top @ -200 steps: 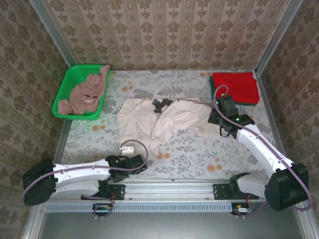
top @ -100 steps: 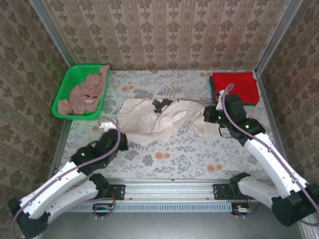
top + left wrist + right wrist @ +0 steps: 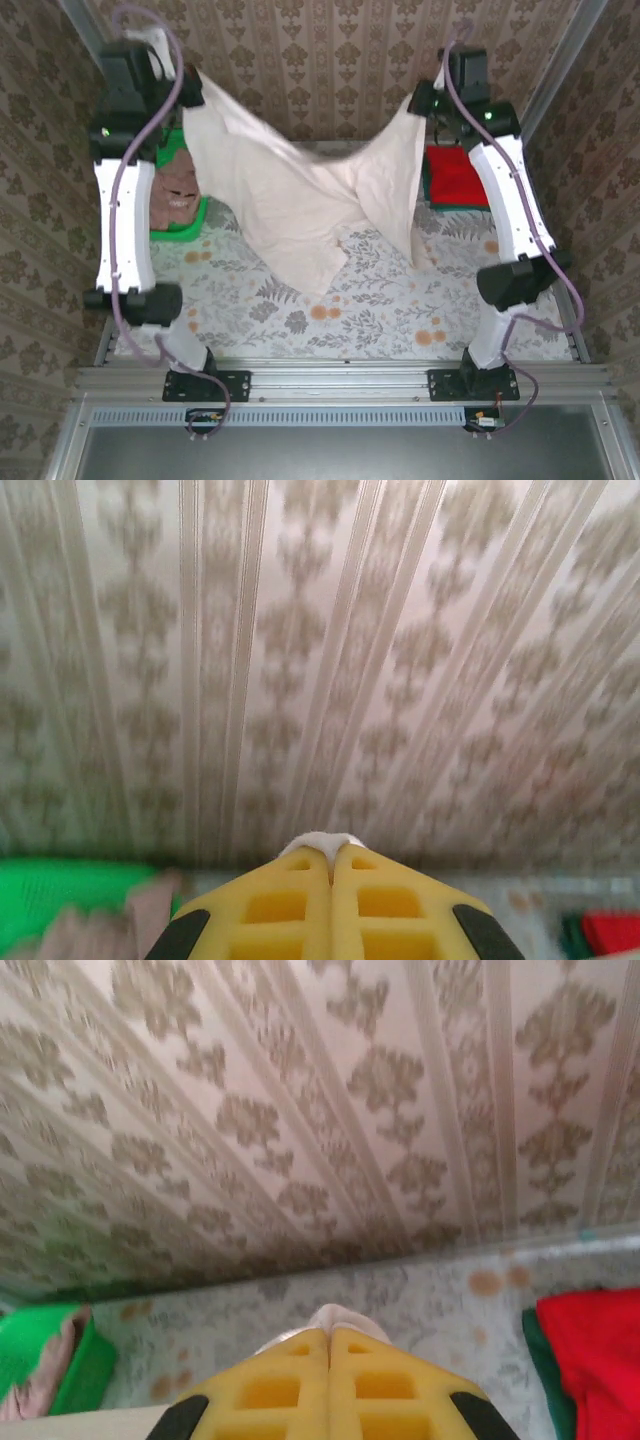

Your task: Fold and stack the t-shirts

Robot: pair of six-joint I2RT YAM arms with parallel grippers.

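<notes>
Along the near edge runs a ribbed metal rail [image 3: 330, 382] carrying both black arm bases. Beyond it the table [image 3: 380, 310] is covered in a pale cloth printed with leaves and orange blossoms. The left arm [image 3: 125, 220] and right arm [image 3: 510, 210], smooth white shells with black joints and looping purple cables, stand nearly upright at either side.

Between them hangs the cream t-shirt [image 3: 300, 200], soft and matte. It droops in a broad sagging swag, and its lowest fold falls to a point over the middle of the table (whether it touches the cloth there cannot be told). The left gripper [image 3: 331, 852], with yellow waffle-moulded fingers [image 3: 275, 908], is pressed together on a small tuft of the cream fabric. The right gripper [image 3: 329, 1334] likewise pinches a bunched cream corner.

Farther back on the left, the green plastic basket [image 3: 180, 228] holds the crumpled pink-brown t-shirt [image 3: 175, 195], half hidden behind the left arm and the hanging fabric. At the far right lies the red t-shirt [image 3: 458, 180], folded flat, with the dark green t-shirt [image 3: 541, 1360] edging out beneath it. Damask-patterned beige wallpaper [image 3: 330, 60] closes the back and sides.
</notes>
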